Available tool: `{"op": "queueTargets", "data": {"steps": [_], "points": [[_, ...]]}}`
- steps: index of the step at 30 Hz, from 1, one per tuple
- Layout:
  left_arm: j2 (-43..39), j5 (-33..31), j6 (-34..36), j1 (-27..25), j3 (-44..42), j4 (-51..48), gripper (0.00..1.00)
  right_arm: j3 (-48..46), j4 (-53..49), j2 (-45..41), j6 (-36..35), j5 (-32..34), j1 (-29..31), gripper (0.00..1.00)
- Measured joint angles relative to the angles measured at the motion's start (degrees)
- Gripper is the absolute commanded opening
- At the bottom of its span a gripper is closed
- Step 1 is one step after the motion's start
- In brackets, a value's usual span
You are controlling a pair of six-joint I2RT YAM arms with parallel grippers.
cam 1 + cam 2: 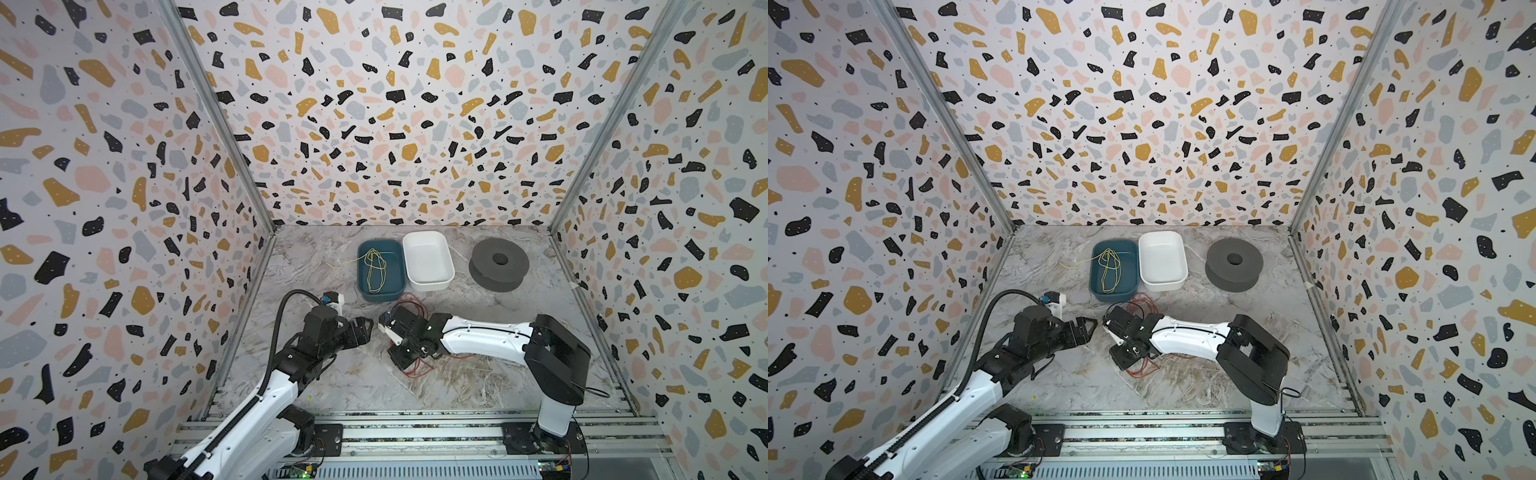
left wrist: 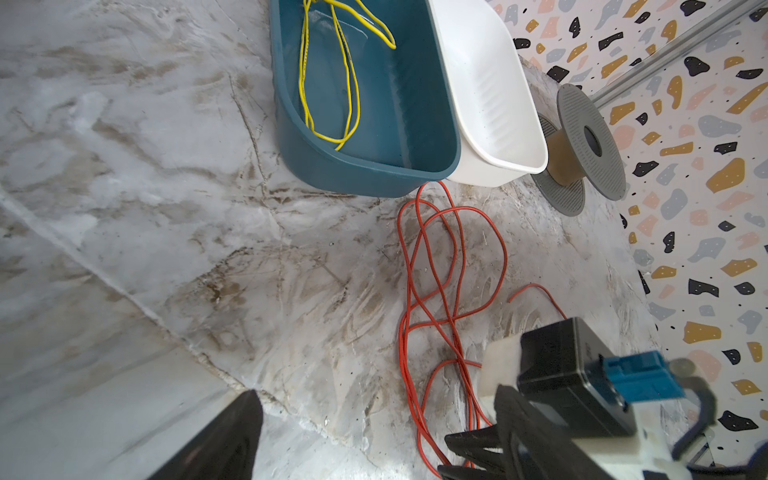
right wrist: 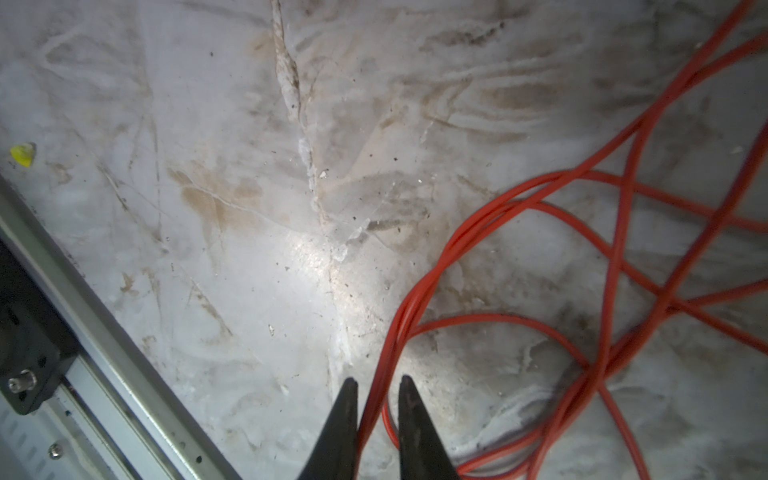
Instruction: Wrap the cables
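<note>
Step in hand: the grab. The cables [image 3: 451, 247] lay in a loose tangle on the tabletop [image 3: 208, 124], just in front of the blue bin [image 1: 380, 270]. The right gripper [image 3: 378, 380] sat low with its jaws nearly together astride two strands; a pinch couldn't be confirmed. The left gripper [image 1: 369, 328] waited nearby, jaws wide and empty. Next move likely needs a firm pinch, a lift, and the left taking the slack to coil.

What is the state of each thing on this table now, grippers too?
Red cable: loose tangle on the table, not wound.
Yellow wire: looped in the blue tub, one end outside.
White tub: empty.
Spool: bare, standing on one flange.
Left gripper: open.
Right gripper: almost closed around red strands; grip unclear.
</note>
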Motion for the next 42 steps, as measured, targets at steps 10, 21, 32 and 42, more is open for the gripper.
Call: {"op": "queueTargets", "data": {"steps": [10, 21, 32, 42], "points": [[0.4, 0.8, -0.3, 0.0, -0.7, 1.0, 0.88, -0.7, 0.5, -0.1, 0.0, 1.7, -0.2, 0.06], [4.7, 9.5, -5.9, -1.1, 3.4, 6.6, 0.79, -12.8, 10.1, -17.8, -5.2, -0.1, -7.6, 0.0], [8.1, 12.7, -14.2, -7.1, 4.8, 14.7, 0.53, -16.5, 17.4, -25.3, -11.9, -4.5, -11.5, 0.0], [12.1, 11.3, -14.7, -8.0, 7.4, 16.6, 0.5, -20.6, 24.6, -30.5, -13.5, -10.3, -15.1, 0.0]]}}
